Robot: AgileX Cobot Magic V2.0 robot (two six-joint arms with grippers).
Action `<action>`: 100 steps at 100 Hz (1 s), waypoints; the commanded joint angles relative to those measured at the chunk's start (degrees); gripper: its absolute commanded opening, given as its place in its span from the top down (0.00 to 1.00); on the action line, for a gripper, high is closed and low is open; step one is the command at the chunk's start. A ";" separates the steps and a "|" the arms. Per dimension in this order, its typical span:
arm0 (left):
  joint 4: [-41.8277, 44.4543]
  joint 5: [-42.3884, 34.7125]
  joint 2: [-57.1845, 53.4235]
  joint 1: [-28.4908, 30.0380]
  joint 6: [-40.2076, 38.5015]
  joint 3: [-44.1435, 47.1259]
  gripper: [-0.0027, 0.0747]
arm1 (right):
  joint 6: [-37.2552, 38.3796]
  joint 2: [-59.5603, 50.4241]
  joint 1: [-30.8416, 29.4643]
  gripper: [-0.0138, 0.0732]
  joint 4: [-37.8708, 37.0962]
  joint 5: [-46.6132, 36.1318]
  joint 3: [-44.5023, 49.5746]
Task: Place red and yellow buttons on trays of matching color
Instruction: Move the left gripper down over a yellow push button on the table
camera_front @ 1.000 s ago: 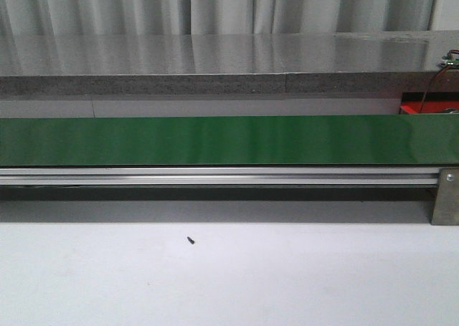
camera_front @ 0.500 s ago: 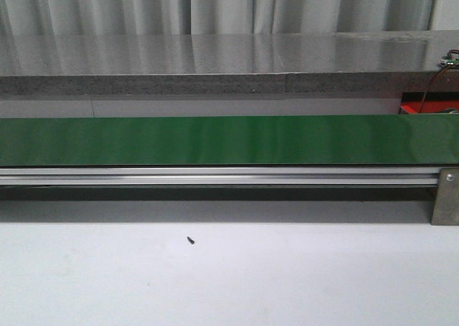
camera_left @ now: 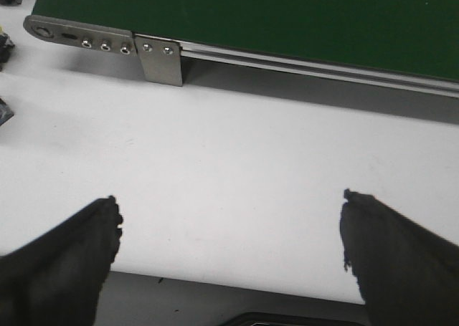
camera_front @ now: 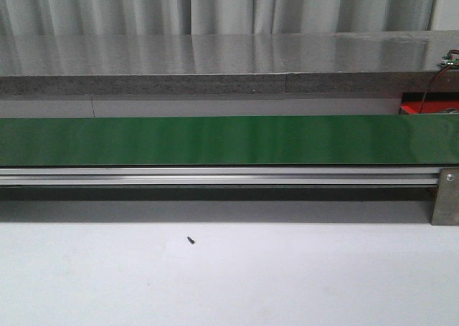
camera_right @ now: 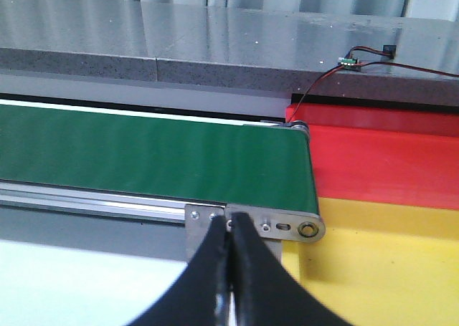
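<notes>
Nearest you in the front view lies the white desk (camera_front: 287, 283), bare but for a small dark speck (camera_front: 191, 240) at about 7 o'clock from the picture's centre. Neither arm shows in that view.

In the left wrist view, the left gripper (camera_left: 229, 251) hangs over the white desk with its two dark fingers (camera_left: 64, 261) spread wide apart and nothing between them. Beyond it you see the end of the green conveyor belt (camera_left: 272, 18) on its aluminium rail (camera_left: 315, 66), with a metal bracket (camera_left: 161, 57) at the rail's end.

In the right wrist view, the right gripper (camera_right: 229, 229) has its fingers pressed together, holding nothing. Past its tips runs the belt's other end; at 3 o'clock from the tips sits the yellow tray (camera_right: 373, 261), and behind that, at about 1 o'clock, the red tray (camera_right: 380, 161).

Farthest back runs a grey stone ledge (camera_front: 215, 61) before pale curtains (camera_front: 215, 7).

You cannot see any red or yellow button in these views.
</notes>
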 commanded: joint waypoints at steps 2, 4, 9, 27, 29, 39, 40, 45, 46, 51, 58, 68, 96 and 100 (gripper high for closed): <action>0.54 -1.90 0.01 0.04 -0.90 -2.01 0.15 | -0.12 -1.00 0.06 0.92 -0.39 -4.78 -1.09; 1.00 -1.80 0.01 0.15 -1.26 -2.01 0.15 | -0.12 -1.00 0.06 0.92 -0.39 -4.78 -1.09; 1.91 -1.53 0.01 0.58 -2.58 -2.01 0.18 | -0.12 -1.00 0.06 0.92 -0.39 -4.78 -1.09; 3.60 1.55 1.67 6.67 -3.26 -4.03 0.25 | -0.12 -1.00 0.06 0.92 -0.39 -4.78 -1.09; 4.00 1.75 1.91 7.68 -3.26 -4.50 0.25 | -0.12 -1.00 0.06 0.92 -0.39 -4.78 -1.09; 5.04 1.88 4.85 13.58 -3.15 -7.06 0.26 | -0.12 -1.00 0.06 0.92 -0.39 -4.78 -1.09; 5.04 1.88 5.09 14.01 -3.15 -7.24 0.26 | -0.12 -1.00 0.06 0.92 -0.39 -4.78 -1.09; 4.77 1.45 6.80 16.84 -3.02 -8.46 0.26 | -0.12 -1.00 0.06 0.92 -0.39 -4.78 -1.09; 4.59 1.28 7.29 17.19 -2.96 -8.63 0.26 | -0.12 -1.00 0.06 0.92 -0.39 -4.78 -1.09; 4.16 0.69 9.12 19.44 -2.68 -9.81 0.26 | -0.12 -1.00 0.06 0.92 -0.39 -4.78 -1.09; 4.16 -0.21 12.38 22.12 -2.63 -11.75 0.26 | -0.12 -1.00 0.06 0.92 -0.39 -4.78 -1.09; 4.16 -0.72 16.76 24.95 -2.63 -14.42 0.26 | -0.12 -1.00 0.06 0.92 -0.39 -4.78 -1.09; 4.56 -0.98 29.74 31.95 -2.63 -20.76 0.26 | -0.12 -1.00 0.06 0.92 -0.39 -4.78 -1.09; 4.71 -0.98 31.19 32.37 -2.54 -21.18 0.26 | -0.12 -1.00 0.06 0.92 -0.39 -4.78 -1.09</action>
